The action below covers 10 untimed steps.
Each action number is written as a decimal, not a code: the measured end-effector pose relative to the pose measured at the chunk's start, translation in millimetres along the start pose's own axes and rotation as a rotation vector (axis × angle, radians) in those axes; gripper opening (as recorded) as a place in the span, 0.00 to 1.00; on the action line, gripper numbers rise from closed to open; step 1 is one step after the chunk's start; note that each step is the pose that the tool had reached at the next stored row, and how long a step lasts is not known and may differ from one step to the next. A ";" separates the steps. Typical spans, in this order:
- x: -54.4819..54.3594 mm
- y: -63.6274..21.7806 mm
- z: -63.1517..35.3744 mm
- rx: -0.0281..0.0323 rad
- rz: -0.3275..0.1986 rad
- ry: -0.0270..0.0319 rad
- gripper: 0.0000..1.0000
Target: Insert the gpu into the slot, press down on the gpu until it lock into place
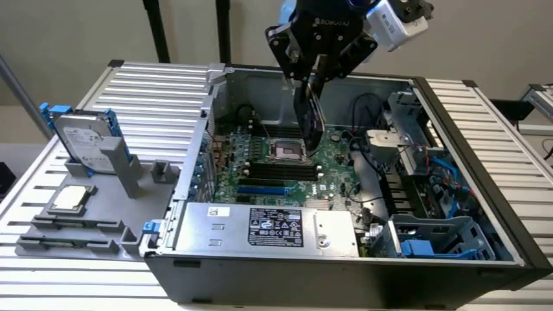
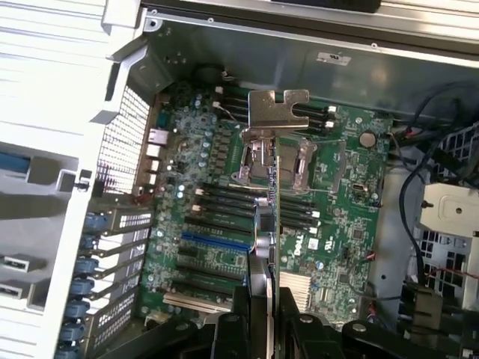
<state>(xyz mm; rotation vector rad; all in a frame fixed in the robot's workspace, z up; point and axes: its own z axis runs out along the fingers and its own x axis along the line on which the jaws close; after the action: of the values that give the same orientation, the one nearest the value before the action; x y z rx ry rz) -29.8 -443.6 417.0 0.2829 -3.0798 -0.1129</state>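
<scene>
My gripper (image 1: 313,68) hangs over the open computer case (image 1: 346,272) and is shut on the gpu (image 1: 307,120). The card hangs on edge, thin and dark, above the green motherboard (image 1: 333,170), level with the processor socket (image 1: 288,150). In the wrist view the gpu (image 2: 271,224) runs edge-on away from my gripper (image 2: 268,325), its silver bracket (image 2: 275,112) at the far end. The bright blue slot (image 1: 263,192) lies on the board near the power supply, apart from the card. The slot (image 2: 217,241) sits to one side of the card's edge in the wrist view.
Black memory slots (image 1: 278,170) lie between socket and blue slot. A silver power supply (image 1: 268,227) fills the case's near side. Cables (image 1: 376,175) and a blue drive cage (image 1: 428,245) crowd the exterior view's right. A hard drive with blue rails (image 1: 87,139) stands on a grey fixture (image 1: 95,227) outside.
</scene>
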 end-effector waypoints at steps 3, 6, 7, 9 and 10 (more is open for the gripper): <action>0.0 0.0 0.2 0.0022 -0.054 0.0042 0.26; 0.0 0.0 0.3 0.0045 -0.109 0.0085 0.26; 0.0 0.0 0.4 0.0052 -0.126 0.0099 0.26; 0.0 -0.1 0.6 0.0066 -0.163 0.0126 0.26; 0.0 -0.1 0.6 0.0073 -0.181 0.0140 0.26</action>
<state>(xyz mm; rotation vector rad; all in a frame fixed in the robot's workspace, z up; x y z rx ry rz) -29.8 -443.7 416.4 0.5605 -3.0352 -0.1055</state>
